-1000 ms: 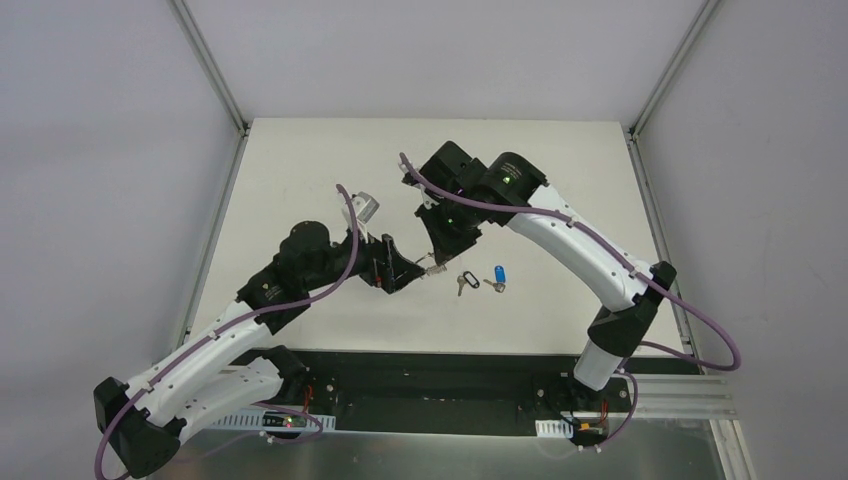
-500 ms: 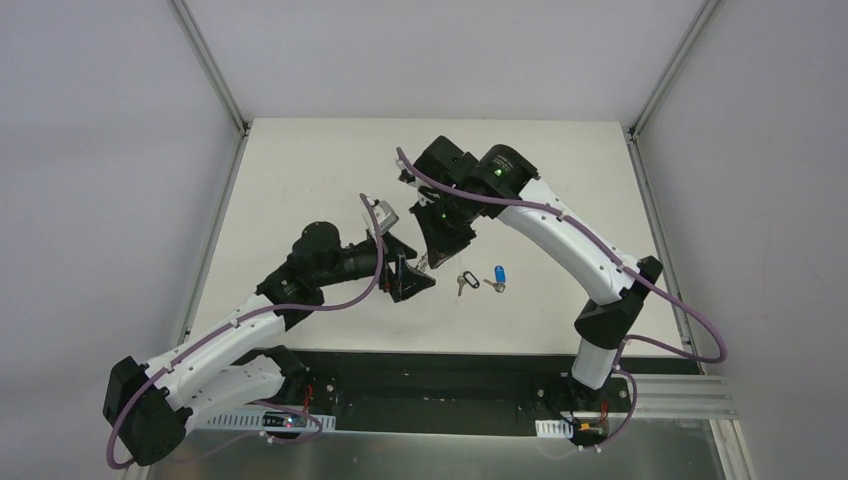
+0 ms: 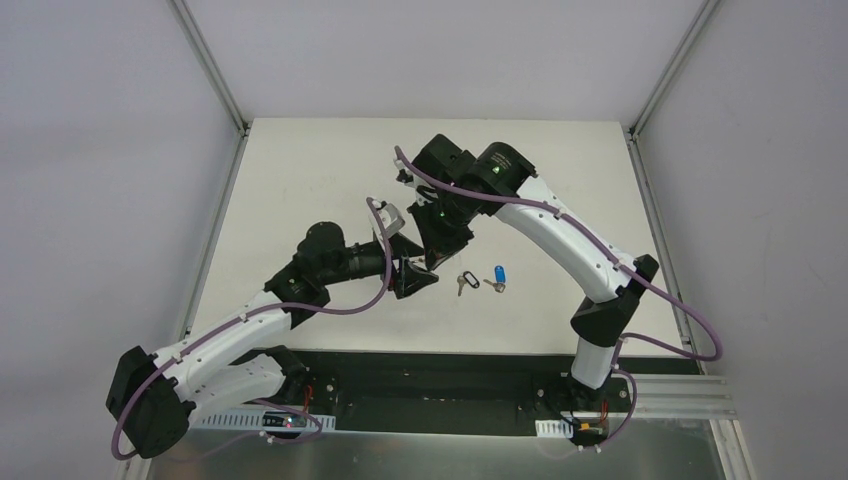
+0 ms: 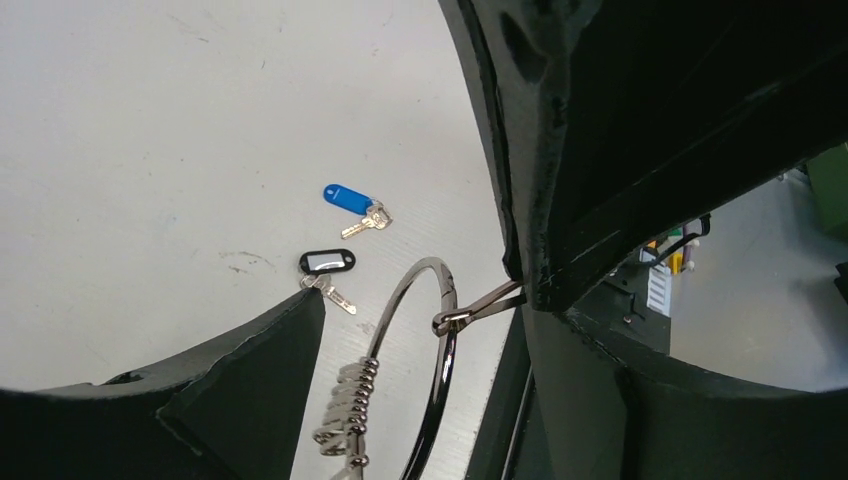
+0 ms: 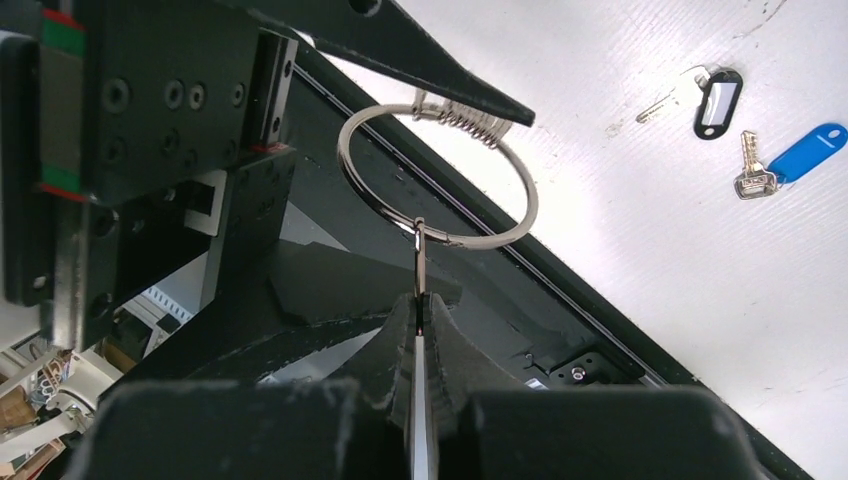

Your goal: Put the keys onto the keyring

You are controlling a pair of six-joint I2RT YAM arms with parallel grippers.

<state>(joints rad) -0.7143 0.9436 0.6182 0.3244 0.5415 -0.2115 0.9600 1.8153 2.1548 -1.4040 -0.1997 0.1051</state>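
- Jaws of right gripper [image 5: 418, 300] pinched together on small metal clip [image 5: 420, 262] of keyring [image 5: 421, 228].
- Keyring held clear of table [image 3: 300, 170].
- Left gripper [image 3: 418, 272]: one finger touches ring's coil [image 5: 462, 125]; grip state not discernible.
- Black-headed key [image 5: 718, 103] and blue-headed key [image 5: 800, 152] lie side by side on table, apart from ring.

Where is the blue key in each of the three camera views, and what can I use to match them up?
Top external: the blue key lies just right of centre.
Left wrist: the blue key is left of centre, in the upper half.
Right wrist: the blue key is at the right edge, near the top.
Shared landmark: the black key lies beside it in all three.
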